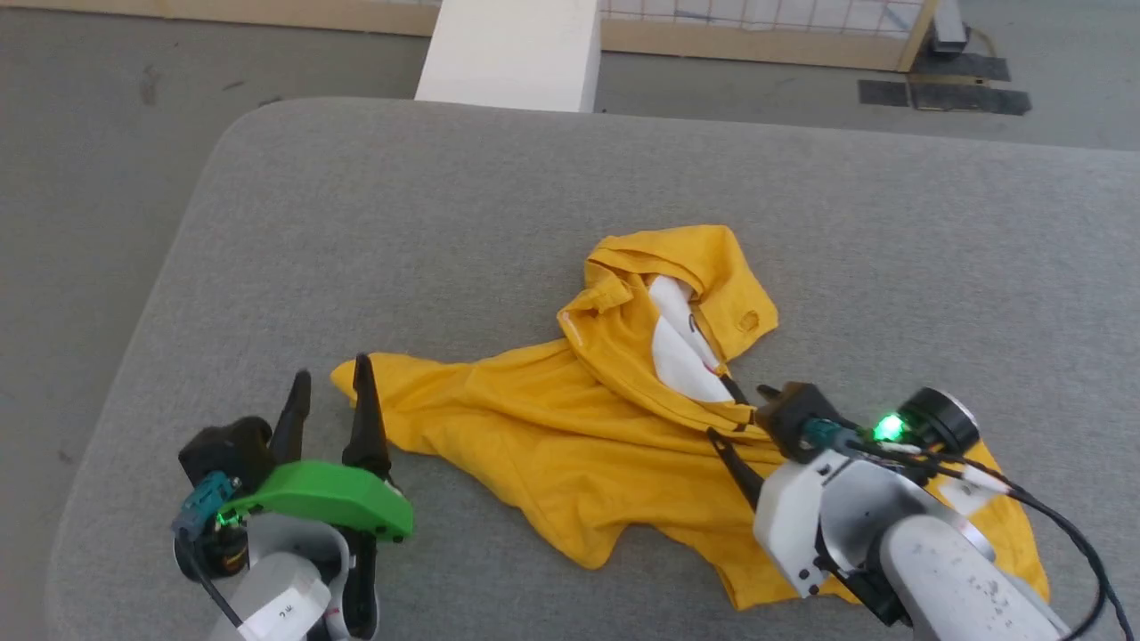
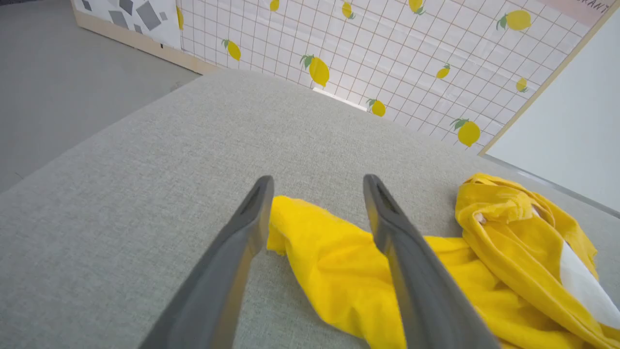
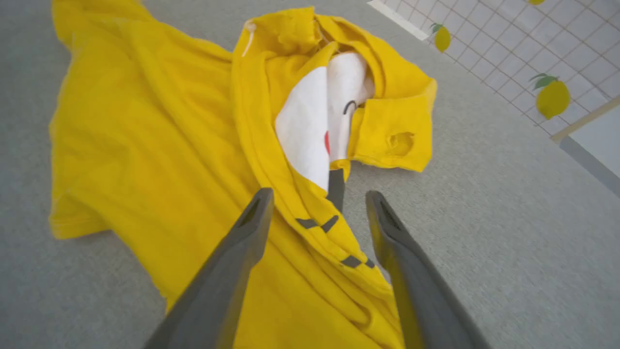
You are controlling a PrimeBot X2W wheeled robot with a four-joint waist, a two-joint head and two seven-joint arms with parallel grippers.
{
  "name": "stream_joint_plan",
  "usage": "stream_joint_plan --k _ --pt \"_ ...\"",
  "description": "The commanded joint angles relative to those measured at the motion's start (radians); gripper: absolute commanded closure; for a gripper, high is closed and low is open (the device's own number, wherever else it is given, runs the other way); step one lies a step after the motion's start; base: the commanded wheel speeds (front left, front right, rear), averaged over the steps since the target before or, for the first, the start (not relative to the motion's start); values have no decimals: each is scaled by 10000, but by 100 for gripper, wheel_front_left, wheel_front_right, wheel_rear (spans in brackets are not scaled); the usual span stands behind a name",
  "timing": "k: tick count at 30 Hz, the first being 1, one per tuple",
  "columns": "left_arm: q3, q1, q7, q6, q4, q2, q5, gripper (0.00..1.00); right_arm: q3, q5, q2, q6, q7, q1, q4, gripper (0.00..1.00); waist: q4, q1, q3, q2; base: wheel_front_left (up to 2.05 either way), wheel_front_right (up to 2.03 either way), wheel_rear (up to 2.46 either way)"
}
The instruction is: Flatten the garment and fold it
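Dark fingers of my left gripper (image 1: 331, 367) stand wide apart, clasping nothing, low over the grey fabric-covered padded surface (image 1: 356, 223) at my near left and pointing away from me. My right gripper (image 1: 737, 411) reaches in from the near right, angled toward the left, its jaws also parted and empty.

A crumpled mustard-yellow short-sleeved cotton T-shirt (image 1: 552, 427) sprawls across the near middle of the surface, partly under my right forearm. One pointed corner lies between my left fingers (image 2: 252, 218). Its far part is bunched and folded over, baring a white printed patch (image 3: 305, 126) with a black stroke and a red spot. A rumpled edge with black strokes runs between my right fingers (image 3: 242, 237).
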Motion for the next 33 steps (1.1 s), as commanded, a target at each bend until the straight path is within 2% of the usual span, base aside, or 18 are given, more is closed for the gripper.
stream_joint_plan --k 1,6,7,8,9,10,15,22,26,30,31,32,33 --pt "208 90 -70 -96 -245 -171 362 0 341 115 -135 -15 73 -376 192 0 245 0 180 0 0 0 0" --pt "798 237 -73 -535 -522 -729 1153 0 1484 220 -568 -15 349 -1318 1023 0 495 0 346 0 0 0 0" --pt "908 264 -73 -624 -514 -844 1277 0 1620 249 -621 -15 444 -1467 1214 18 540 0 377 0 0 0 0" --pt "1014 283 -74 -712 -503 -951 1383 0 1700 284 -658 -15 533 -1602 1394 56 578 0 405 0 0 0 0" --pt "1083 292 -74 -792 -483 -1027 1460 0 1747 350 -678 -15 619 -1686 1530 81 615 0 424 0 0 0 0" --pt "1167 298 -74 -886 -449 -1110 1549 0 1672 457 -683 -15 659 -1784 1660 100 652 0 444 0 0 0 0" --pt "1547 292 -75 -1213 -335 -1408 1814 0 522 629 -669 -15 473 -2280 1866 100 739 0 549 0 0 0 0" --pt "1792 143 -75 -1568 -74 -1640 2070 0 -2238 572 -484 -15 376 -3283 2675 100 858 0 808 0 0 0 0" --pt "1724 -57 -75 -1738 83 -1714 2179 0 -4185 -167 -514 -15 172 -4014 3774 100 1035 0 1036 0 0 0 0" --pt "1654 -223 -75 -1857 218 -1756 2271 0 -5071 -725 -356 -15 19 -4482 4641 100 1173 0 1188 0 0 0 0" --pt "1650 -234 -75 -1872 253 -1762 2278 0 -5175 -770 -286 -15 -56 -4555 4762 76 1174 0 1201 0 0 0 0" --pt "1654 -242 -75 -1888 288 -1768 2288 0 -5266 -794 -210 -15 -158 -4611 4879 0 1162 0 1209 0 0 0 0" --pt "1661 -253 -75 -1900 308 -1773 2302 0 -5407 -774 -137 -15 -313 -4646 4945 0 1137 0 1215 0 0 0 0"
